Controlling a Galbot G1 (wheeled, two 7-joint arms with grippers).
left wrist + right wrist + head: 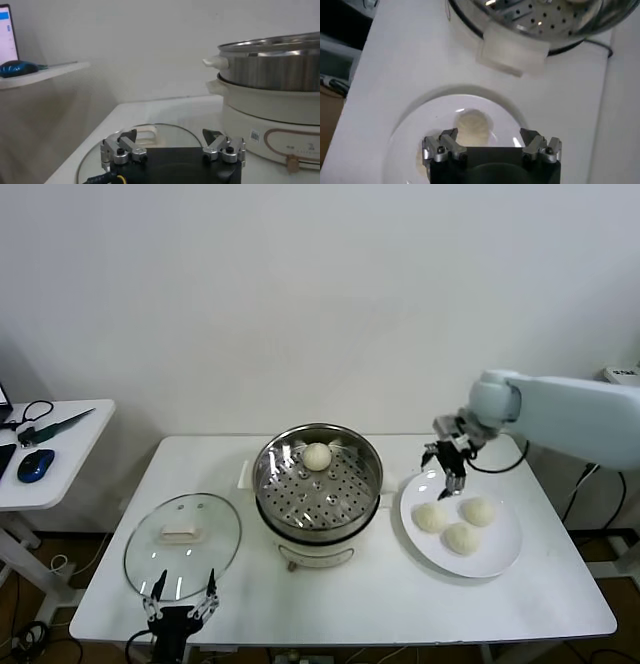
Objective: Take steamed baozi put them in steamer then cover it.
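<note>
A: Where were the baozi seen?

B: 1 baozi (317, 455) was found on the perforated tray inside the steamer (318, 494), toward its far side. 3 more baozi (457, 524) were laid close together on a white plate (500, 559), just right of the steamer on the surface (400, 604).

A: And the cover?

B: The cover (182, 542) was lying flat on the surface to the left of the steamer, handle up, so the steamer was left uncovered.

A: How was the right hand placed?

B: The right hand (447, 467) was held above the far left edge of the plate, just beyond the 3 baozi. Its fingers (440, 147) were spread wide and nothing was gripped. In the right wrist view, 2 baozi (472, 125) were seen on the plate, 1 partly hidden by the left finger.

A: And the left?

B: The left hand (180, 596) was kept above the near edge of the surface, just by the cover's near rim. It was also spread wide, with nothing held.

A: Anything else noted?

B: A side table (60, 454) stood off to the left with a blue mouse (35, 465) on it.
</note>
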